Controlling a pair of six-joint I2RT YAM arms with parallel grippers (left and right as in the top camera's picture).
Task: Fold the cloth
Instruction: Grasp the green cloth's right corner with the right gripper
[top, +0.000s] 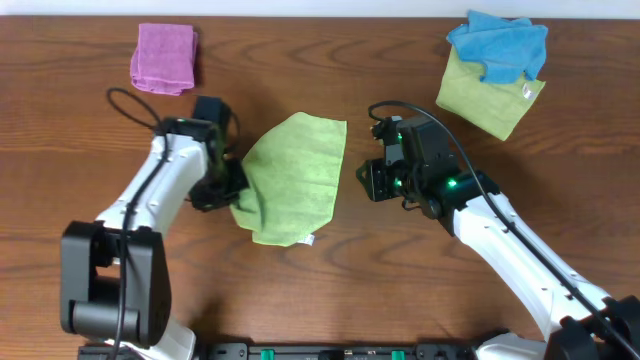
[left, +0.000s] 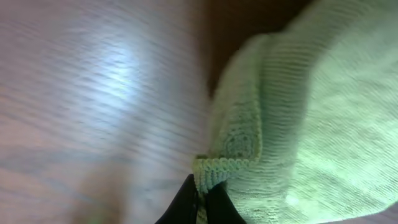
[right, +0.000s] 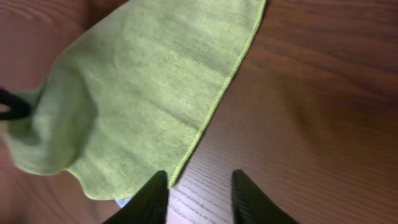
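The left end effector (left: 200, 200) is clenched on the cloth (top: 295, 170) hem just ahead of it. The right end effector (right: 198, 194) is parted and empty, with the cloth edge beside 1 finger. First fold underway, I judge; next, carry the pinched corner across.

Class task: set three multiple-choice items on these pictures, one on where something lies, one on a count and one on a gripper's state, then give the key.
1. The blue cloth lies: A on the yellow-green cloth; B by itself; C hanging off the edge.
2. Cloths on the table: A two; B three; C four.
3. The left gripper is: A open over bare wood; B shut on the lime cloth; C out of view.

Key:
1. A, since blue overlaps yellow-green at the far right.
2. C, counting the pink cloth, lime, blue and yellow-green.
3. B, as its jaws pinch the lime cloth's edge in the left wrist view.
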